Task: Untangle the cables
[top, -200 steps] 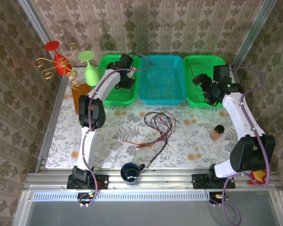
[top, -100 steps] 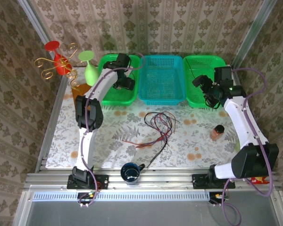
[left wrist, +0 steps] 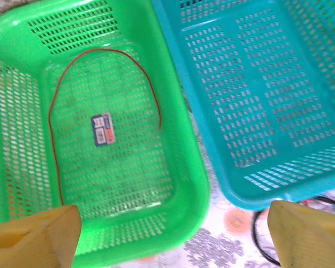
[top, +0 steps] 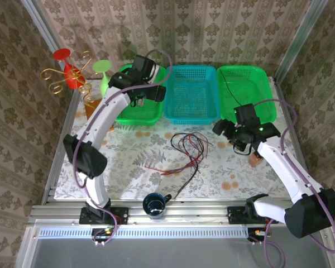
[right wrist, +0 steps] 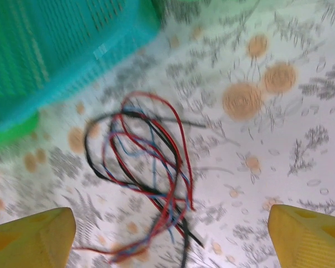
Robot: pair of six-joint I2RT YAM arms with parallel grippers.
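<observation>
The tangled cables [top: 187,149] lie on the desk [top: 128,163] before the blue basket [top: 191,117]; one red cable [left wrist: 103,49] is already in the left green basket [left wrist: 184,139]. Both grippers are wide open and empty: the left gripper [left wrist: 170,239] over that basket, the right gripper [right wrist: 167,237] over the bundle. I think a pinch may catch several crossing wires and drag all together. The right wrist view is blurred, so the top wire I cannot tell.

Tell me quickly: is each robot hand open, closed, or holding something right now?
Left hand: open, empty, over the green basket.
Right hand: open, empty, over the cables.
</observation>
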